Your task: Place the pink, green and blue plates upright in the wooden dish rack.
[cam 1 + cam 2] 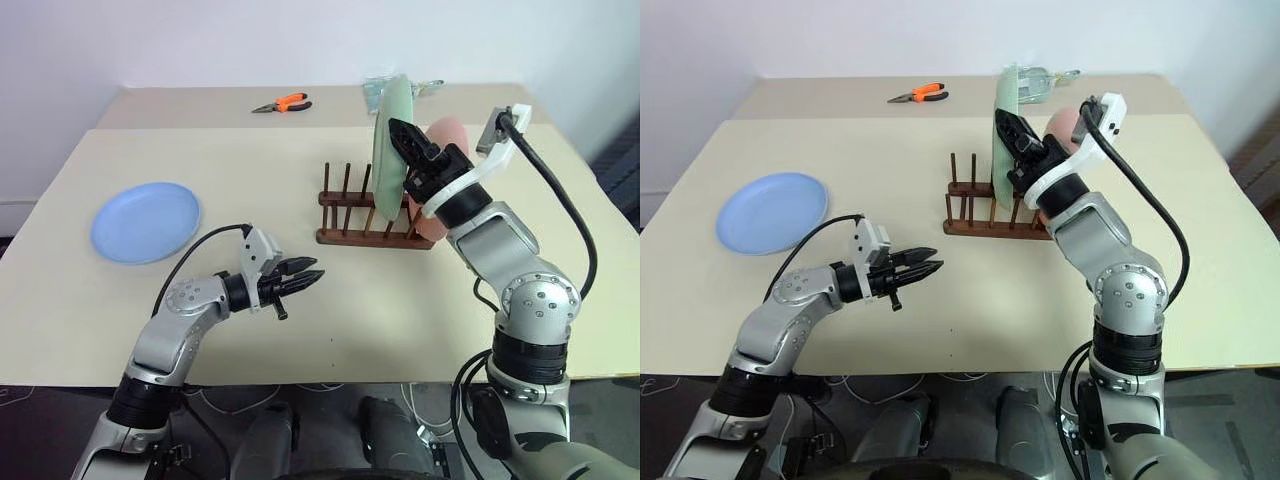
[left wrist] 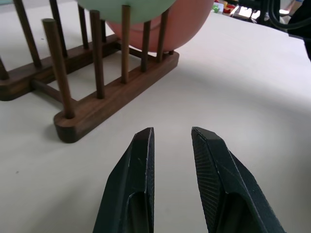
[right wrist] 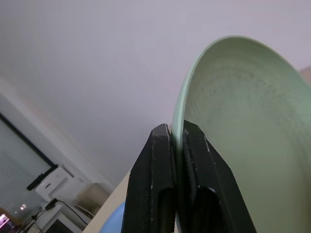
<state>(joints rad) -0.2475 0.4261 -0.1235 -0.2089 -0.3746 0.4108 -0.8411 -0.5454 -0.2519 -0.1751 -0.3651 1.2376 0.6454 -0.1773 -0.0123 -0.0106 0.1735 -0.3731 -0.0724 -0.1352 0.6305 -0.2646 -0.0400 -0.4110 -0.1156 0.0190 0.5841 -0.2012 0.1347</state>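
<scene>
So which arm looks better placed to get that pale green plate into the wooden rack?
The right one. The right gripper is already shut on the rim of the pale green round plastic plate, upright above the dark wooden peg rack. The left gripper is mostly shut, holding nothing.

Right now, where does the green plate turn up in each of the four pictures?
Left eye view: green plate upright over the wooden dish rack, pinched by the right tool.
Right eye view: above the rack, right of centre.
Left wrist view: its lower edge shows between the pegs.
Right wrist view: rim between the black fingers.
Shared landmark: the rack.
</scene>
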